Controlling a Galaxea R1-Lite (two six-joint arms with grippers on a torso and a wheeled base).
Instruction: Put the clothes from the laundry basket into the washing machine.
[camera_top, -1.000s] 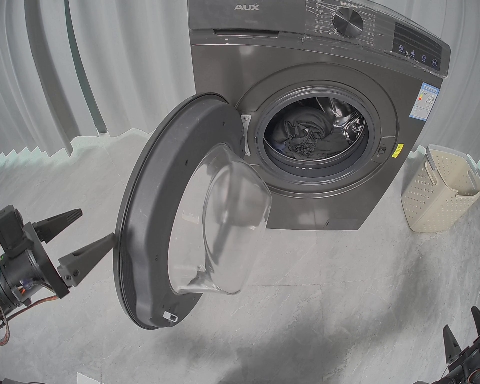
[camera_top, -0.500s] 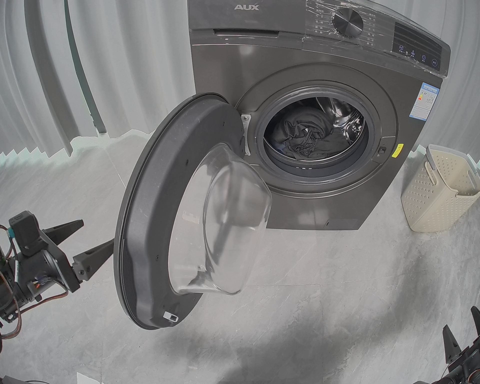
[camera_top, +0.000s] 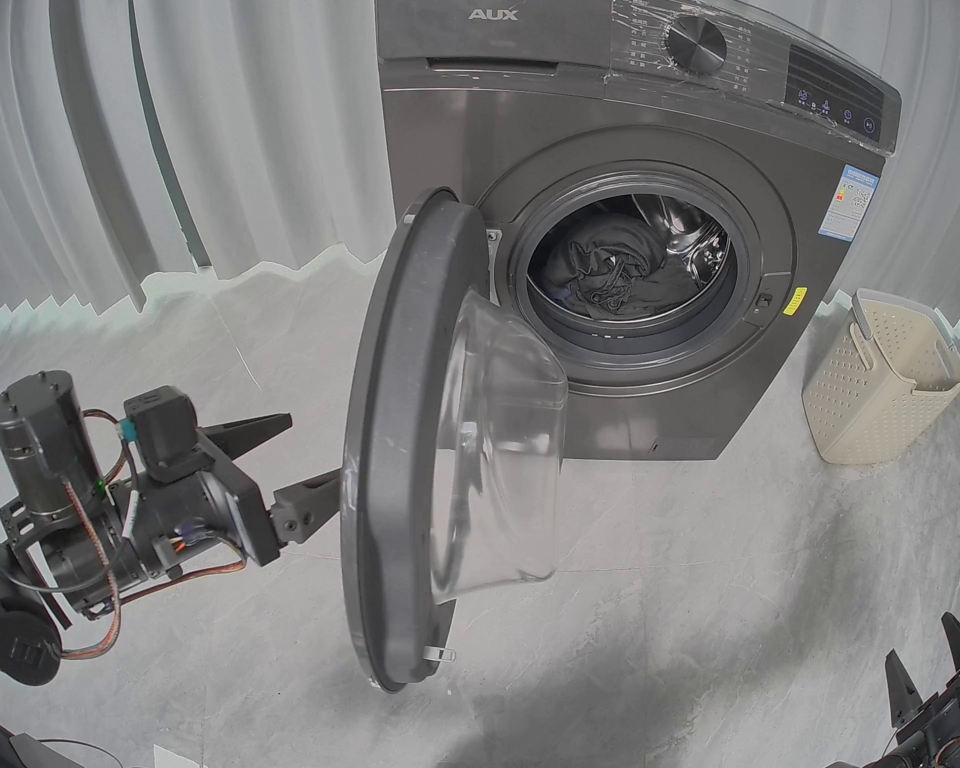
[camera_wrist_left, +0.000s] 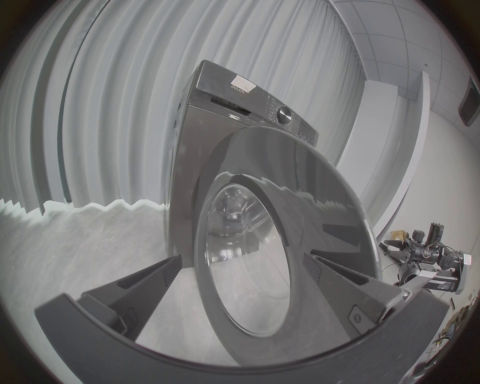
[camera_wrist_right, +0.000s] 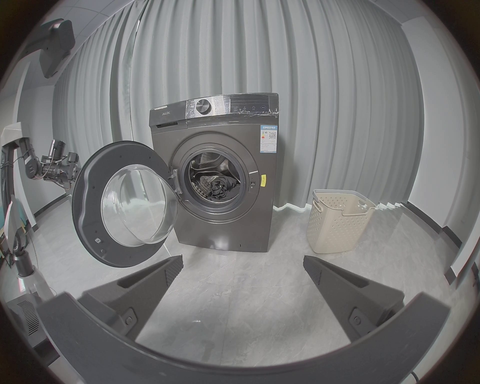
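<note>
Washing machine (camera_top: 450, 130) stands with its round door (camera_top: 405, 450) swung half out; beige laundry basket (camera_top: 880, 395) sits on the floor (camera_top: 700, 600) at its right. Dark clothes (camera_top: 610, 265) lie in the drum (camera_top: 692, 235). Left gripper (camera_top: 315, 450), fingers spread, touches the door's outer face; right gripper (camera_wrist_right: 241, 260) hangs spread, well apart.

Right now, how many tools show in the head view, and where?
2. The left tool, open, is at the outer face of the washing machine door; the right tool, open, is low on the right, far from the door.
</note>
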